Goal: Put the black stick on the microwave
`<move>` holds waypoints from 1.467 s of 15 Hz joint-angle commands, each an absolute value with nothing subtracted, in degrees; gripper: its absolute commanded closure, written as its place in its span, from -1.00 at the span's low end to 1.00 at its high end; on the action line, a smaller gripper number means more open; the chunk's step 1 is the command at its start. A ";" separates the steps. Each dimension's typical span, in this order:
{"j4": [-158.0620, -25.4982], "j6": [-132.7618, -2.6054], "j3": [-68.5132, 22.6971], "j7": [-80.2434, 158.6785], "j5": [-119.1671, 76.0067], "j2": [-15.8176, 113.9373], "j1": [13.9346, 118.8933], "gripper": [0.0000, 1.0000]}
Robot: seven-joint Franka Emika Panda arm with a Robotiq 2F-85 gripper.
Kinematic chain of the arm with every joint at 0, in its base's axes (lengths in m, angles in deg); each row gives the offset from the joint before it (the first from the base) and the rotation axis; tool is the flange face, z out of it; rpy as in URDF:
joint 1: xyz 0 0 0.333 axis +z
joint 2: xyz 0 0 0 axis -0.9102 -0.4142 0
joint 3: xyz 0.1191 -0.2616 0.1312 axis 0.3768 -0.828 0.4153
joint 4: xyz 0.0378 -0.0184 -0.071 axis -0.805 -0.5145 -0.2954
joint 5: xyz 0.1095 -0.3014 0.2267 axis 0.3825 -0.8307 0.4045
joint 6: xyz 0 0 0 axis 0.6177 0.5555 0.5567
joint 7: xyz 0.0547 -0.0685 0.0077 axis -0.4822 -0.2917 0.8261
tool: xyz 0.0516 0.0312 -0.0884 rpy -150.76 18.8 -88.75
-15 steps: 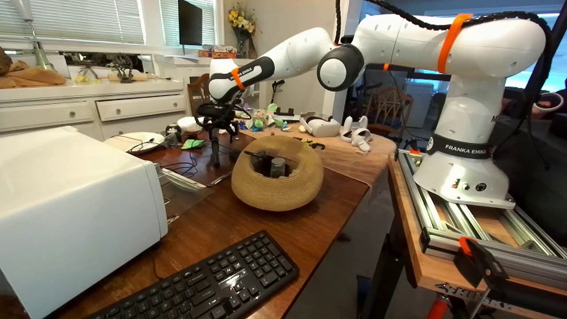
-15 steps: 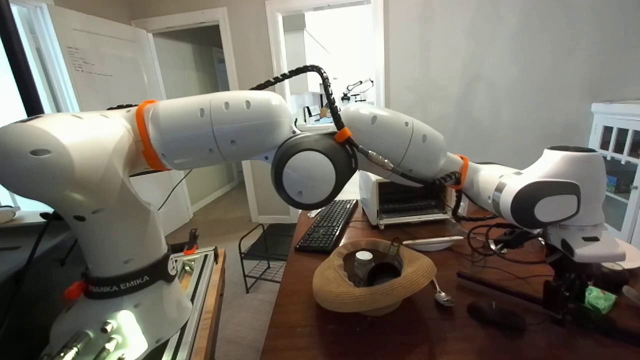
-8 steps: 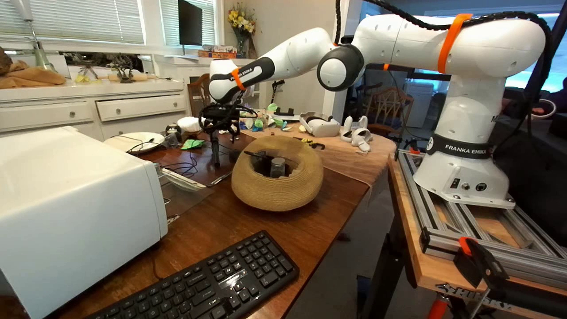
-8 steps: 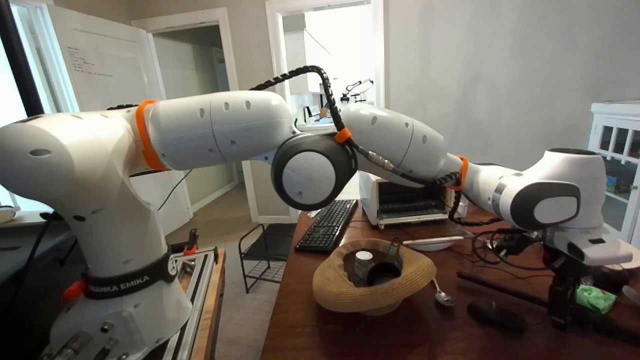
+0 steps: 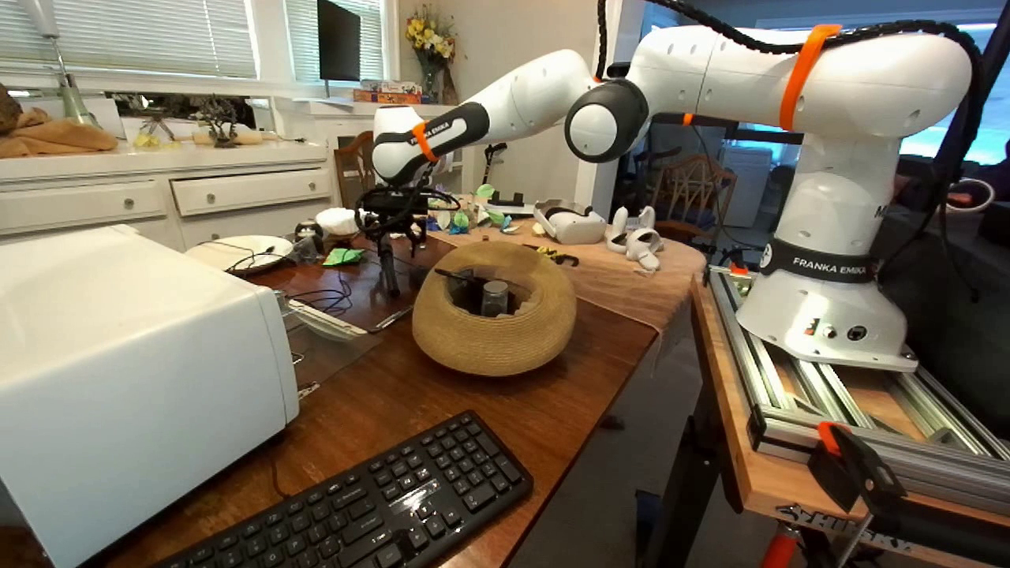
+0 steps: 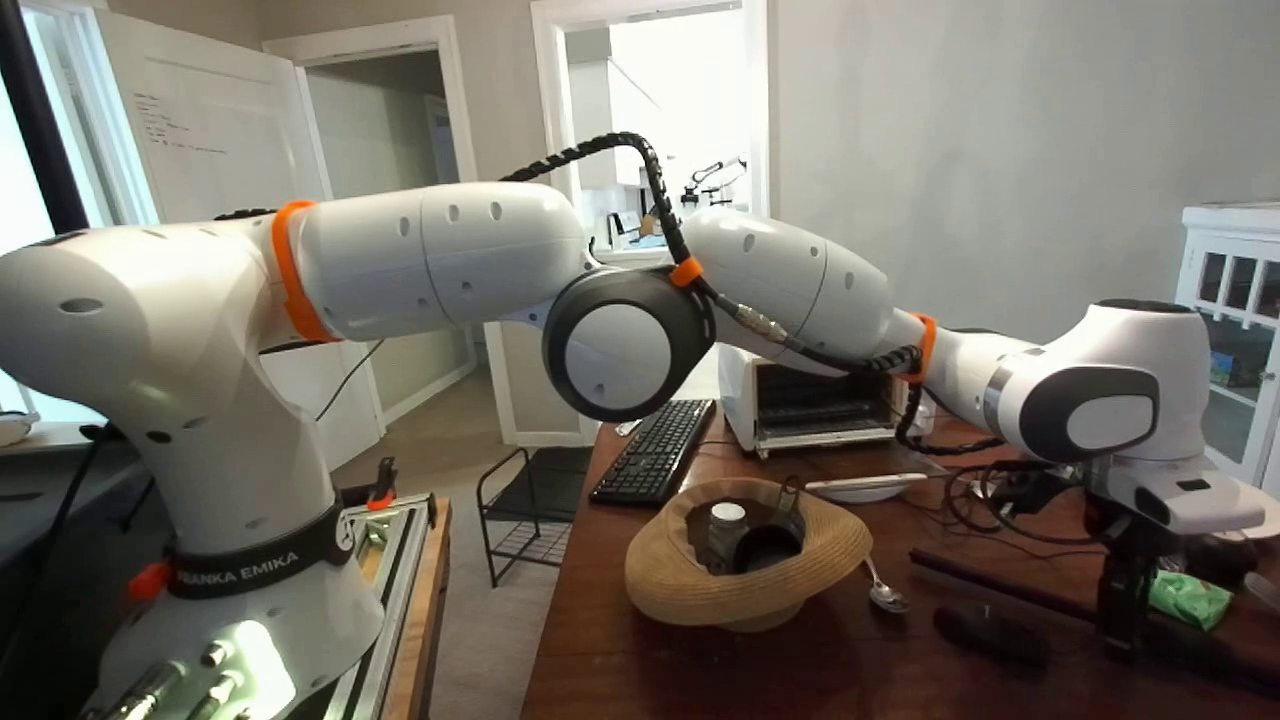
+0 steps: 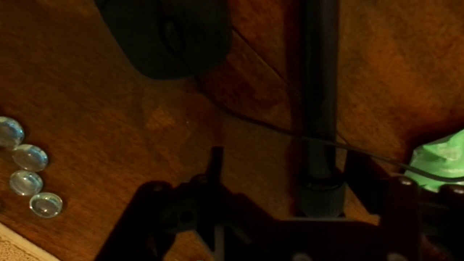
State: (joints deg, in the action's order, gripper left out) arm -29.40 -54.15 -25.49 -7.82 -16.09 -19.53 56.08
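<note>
Progress looks early: the black stick lies on the counter, not yet on the microwave, which stands well apart from it; a thin cable crosses over the stick. The end effector stands wide, and in the wrist view the stick runs between its fingers, with a clear gap toward one and little toward the other; whether that nearer finger touches it, I cannot tell; gripping seems to be the step in hand, with lift, carry and placement left.
</note>
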 commanded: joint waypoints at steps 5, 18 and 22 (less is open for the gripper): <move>-29.95 -53.32 -25.75 -8.16 -16.65 -19.70 56.25 0.57; -28.69 -62.81 -32.35 -19.24 -22.75 -19.91 60.35 0.89; -28.23 -64.52 -35.76 -24.05 -26.90 -20.14 62.53 0.89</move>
State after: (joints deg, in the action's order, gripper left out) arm -29.21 -62.67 -32.82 -19.37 -23.12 -19.50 61.18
